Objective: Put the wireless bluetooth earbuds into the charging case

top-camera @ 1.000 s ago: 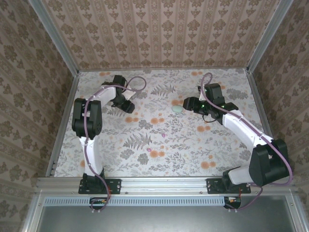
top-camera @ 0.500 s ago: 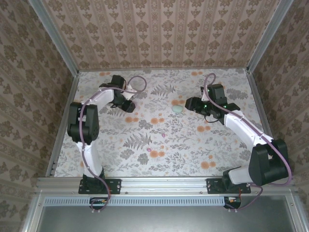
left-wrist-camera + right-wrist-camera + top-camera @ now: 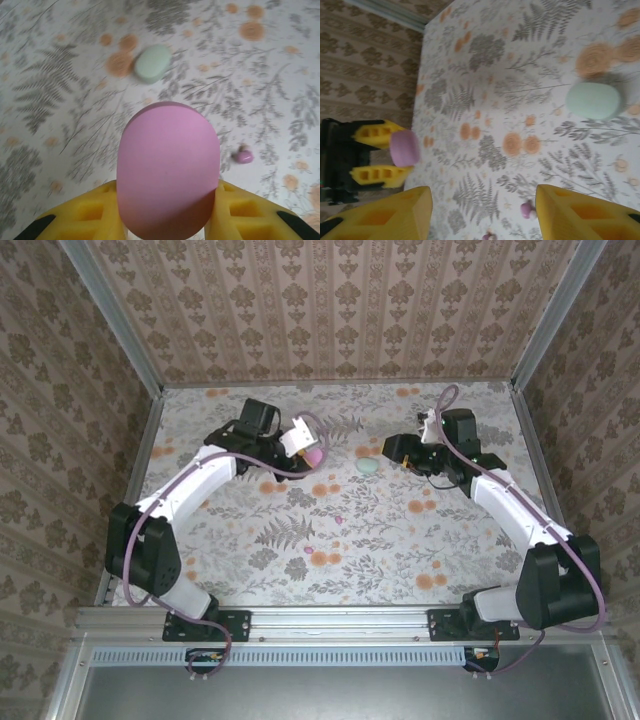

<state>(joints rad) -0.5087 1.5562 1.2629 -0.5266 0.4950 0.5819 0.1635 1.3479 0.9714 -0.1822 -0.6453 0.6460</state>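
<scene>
Earbud (image 3: 244, 156), a tiny pink bean, lies loose near the middle of the floral worktop (image 3: 250, 540), apart from both cases.

My left pincer (image 3: 167, 220) reaches toward the far middle of the worktop. It is clenched on the pink case (image 3: 168, 195) and holds it clear of the surface. My right pincer (image 3: 485, 215) is released, its yellow jaws apart with nothing between them. It hovers near the mint case (image 3: 368, 467), which rests on the worktop toward the far edge.

Likely risks, as I judge them:
- The pink case is a smooth oval pinched between two pads. It could swivel or squirt out if pushed while an earbud goes in.
- I cannot tell whether its lid is open. Pressing an earbud onto a shut lid would fail.
- My two arms are close together and could knock each other or shove the mint case.
- The earbud is very small and hard to pick out among the pink and orange flowers. A slightly off grab could flick it away.
</scene>
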